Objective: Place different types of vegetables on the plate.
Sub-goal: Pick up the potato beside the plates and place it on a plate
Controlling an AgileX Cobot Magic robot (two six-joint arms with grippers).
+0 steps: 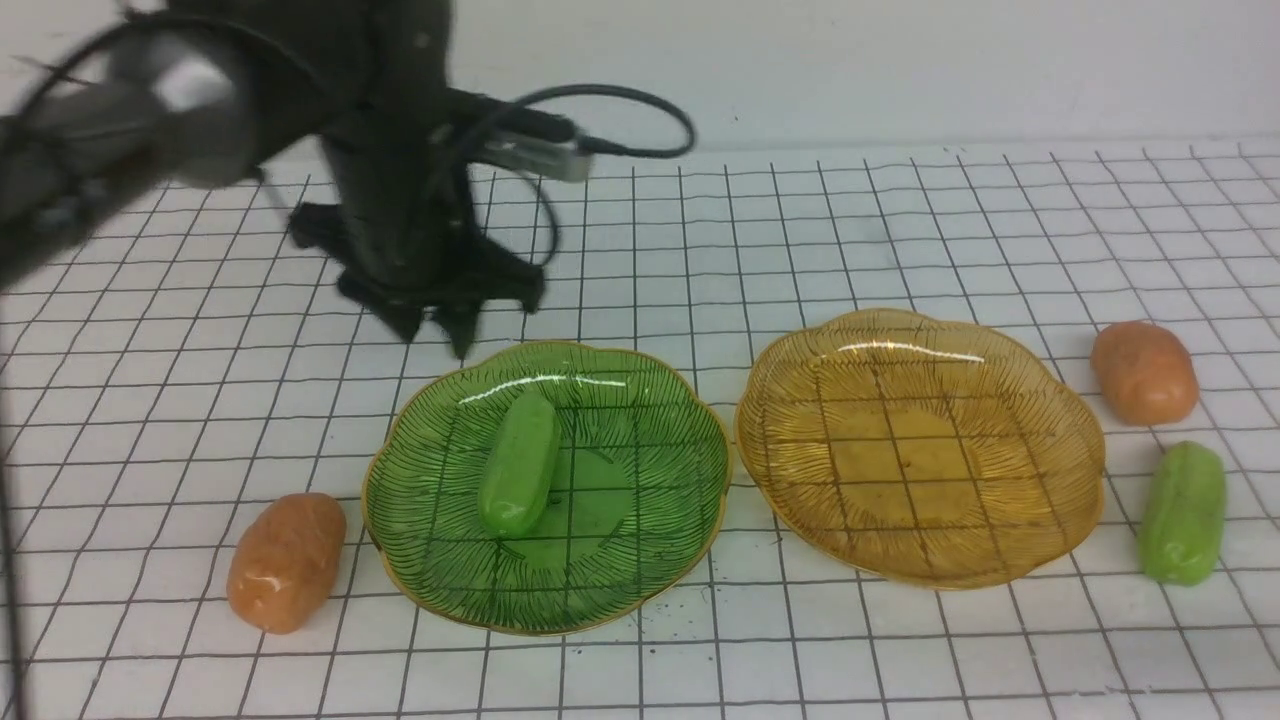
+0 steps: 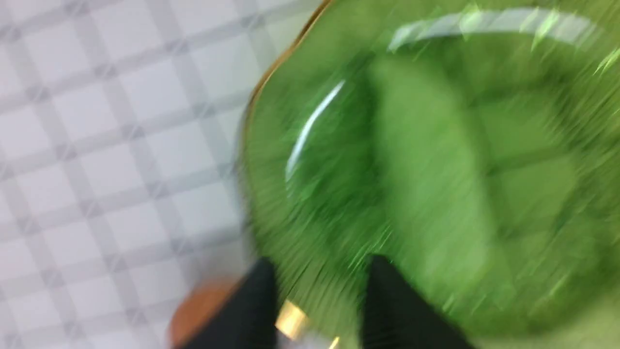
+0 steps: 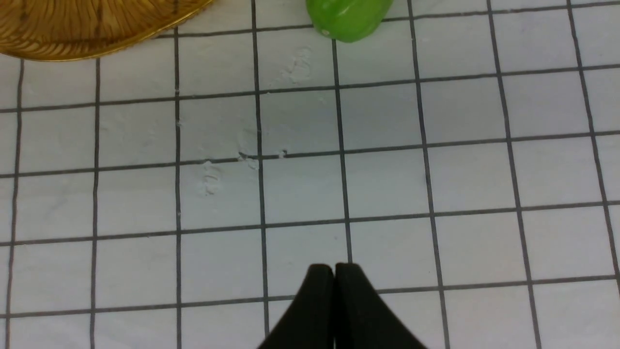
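Note:
A green cucumber (image 1: 520, 465) lies in the green plate (image 1: 650, 540). The amber plate (image 1: 920, 450) holds nothing. An orange potato (image 1: 287, 562) lies left of the green plate. Another potato (image 1: 1144, 372) and a second cucumber (image 1: 1184, 512) lie right of the amber plate. My left gripper (image 1: 433, 335) is open and empty, above the green plate's left rim. Its blurred wrist view shows the gripper (image 2: 319, 271), the plate (image 2: 315, 194), the cucumber (image 2: 426, 169) and a potato (image 2: 198, 305). My right gripper (image 3: 334, 271) is shut and empty over the table, short of the right-hand cucumber (image 3: 348, 19).
The table is a white surface with a black grid (image 1: 900, 220). The amber plate's rim (image 3: 97, 29) shows in the right wrist view. A cable (image 1: 640, 110) loops off the left arm. The right arm is out of the front view.

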